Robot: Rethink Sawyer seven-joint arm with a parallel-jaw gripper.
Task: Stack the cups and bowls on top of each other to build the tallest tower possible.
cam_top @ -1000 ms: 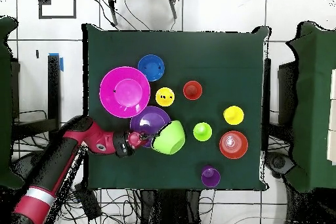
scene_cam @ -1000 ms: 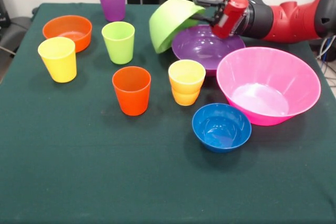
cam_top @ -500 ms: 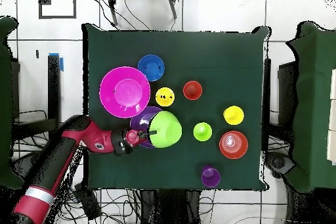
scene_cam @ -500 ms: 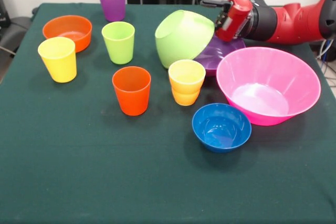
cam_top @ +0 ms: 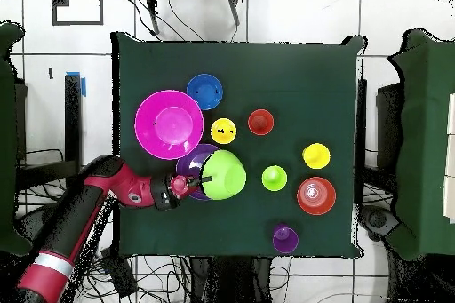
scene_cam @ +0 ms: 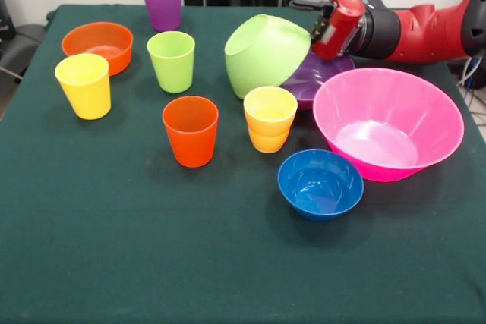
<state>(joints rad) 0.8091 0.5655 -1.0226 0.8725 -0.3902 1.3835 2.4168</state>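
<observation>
- Cups and bowls sit spread over a dark green table (scene_cam: 114, 263); this list runs left to right in the front view.
- Yellow cup (scene_cam: 83, 85) stands upright near the left edge, with the shallow orange bowl (scene_cam: 98, 45) just behind it.
- Purple cup (scene_cam: 162, 2) stands at the far edge; the lime cup (scene_cam: 171, 61) is nearer, and the orange-red cup (scene_cam: 190, 130) nearer still. All three are upright and apart.
- Lime bowl (scene_cam: 266, 54) is glossy and tipped steeply, mouth turned toward the right and down, its rounded underside facing left. It leans over the purple bowl (scene_cam: 319, 77), hiding most of it.
- Yellow-orange cup (scene_cam: 269, 117) stands just in front of the lime bowl; it looks like two cups nested.
- Blue bowl (scene_cam: 320, 184) sits upright, nearest the camera.
- Gripper (scene_cam: 310, 26) lies sideways at the lime bowl's right rim and is fully open, with one finger showing above the bowl.
- Pink bowl (scene_cam: 388, 123), the largest, sits upright at the right, beside the purple bowl.
</observation>
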